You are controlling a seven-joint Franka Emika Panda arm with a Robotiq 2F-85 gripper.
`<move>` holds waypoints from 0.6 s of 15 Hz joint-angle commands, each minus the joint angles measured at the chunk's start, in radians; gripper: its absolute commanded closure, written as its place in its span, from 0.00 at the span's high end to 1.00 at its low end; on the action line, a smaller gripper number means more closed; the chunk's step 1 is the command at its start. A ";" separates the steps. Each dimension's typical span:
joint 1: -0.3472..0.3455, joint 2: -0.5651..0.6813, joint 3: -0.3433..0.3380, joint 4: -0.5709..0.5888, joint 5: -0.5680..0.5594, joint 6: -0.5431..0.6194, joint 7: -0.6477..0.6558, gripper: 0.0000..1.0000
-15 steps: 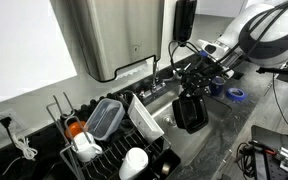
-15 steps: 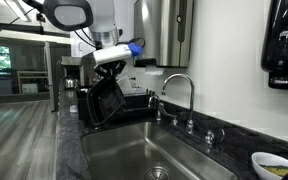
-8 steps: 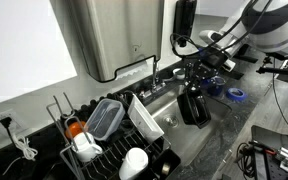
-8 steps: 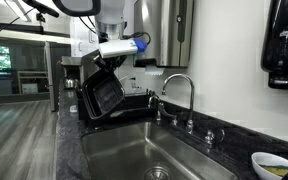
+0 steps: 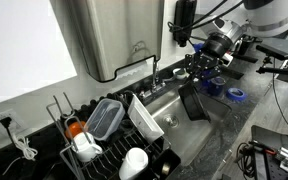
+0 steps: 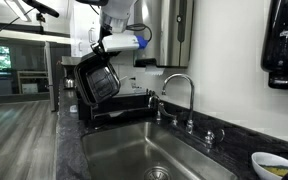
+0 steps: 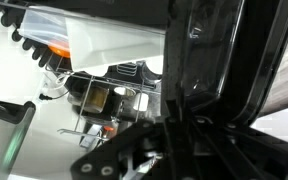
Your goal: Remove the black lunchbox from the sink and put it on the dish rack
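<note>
The gripper [image 5: 197,80] is seen closed on the black lunchbox [image 5: 192,102], with one wall of the tub pinched between the fingers near the rim. In the wrist view the glossy black wall [image 7: 216,50] is shown running up from the narrow gap of the gripper [image 7: 172,125], so the jaws are drawn almost together, with only the thickness of the plastic between them. Nothing else is touched by the tool.

The lunchbox is held in the air, clear of the sink [image 5: 169,125], and is tilted so that it hangs below the fingers with its opening turned sideways. In an exterior view it [image 6: 97,78] is seen raised above the far end of the basin [image 6: 134,150], below the gripper [image 6: 106,52], and in front of the dark dish rack [image 6: 134,100]. How close it is to the rack cannot be judged from these angles.

The dish rack [image 5: 166,158] is placed beside the sink on the counter. A clear container [image 5: 104,117], a white cup [image 5: 134,160] and an orange item [image 5: 74,127] are kept on it. Part of the rack's wire [image 7: 114,100] is also caught in the wrist view, past the tub's edge. The chrome faucet [image 6: 179,85] is mounted at the back edge of the sink, well apart from the lunchbox.
</note>
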 commanded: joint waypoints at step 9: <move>-0.047 0.065 0.026 0.061 0.027 -0.053 0.011 0.07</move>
